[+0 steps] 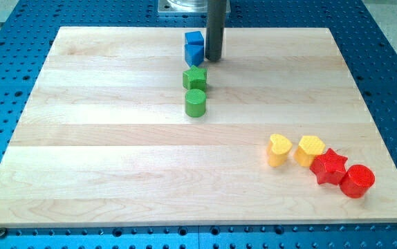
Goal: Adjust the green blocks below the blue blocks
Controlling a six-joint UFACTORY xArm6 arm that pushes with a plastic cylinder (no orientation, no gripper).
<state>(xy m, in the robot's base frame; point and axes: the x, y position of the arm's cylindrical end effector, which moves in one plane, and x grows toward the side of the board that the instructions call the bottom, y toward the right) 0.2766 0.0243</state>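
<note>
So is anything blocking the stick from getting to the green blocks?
Not really. My tip sits just right of the blue blocks. The green blocks and lie below them toward the view's bottom, with bare board between my tip and them.

Two blue blocks (194,48) stacked close, touching, near worktop's top edge. Green star-like block (194,77) just below blue pair. Green cylinder (195,102) upright, just below green star, nearly touching.

One high front view — whole wooden board (115,173), angled downward.
</note>
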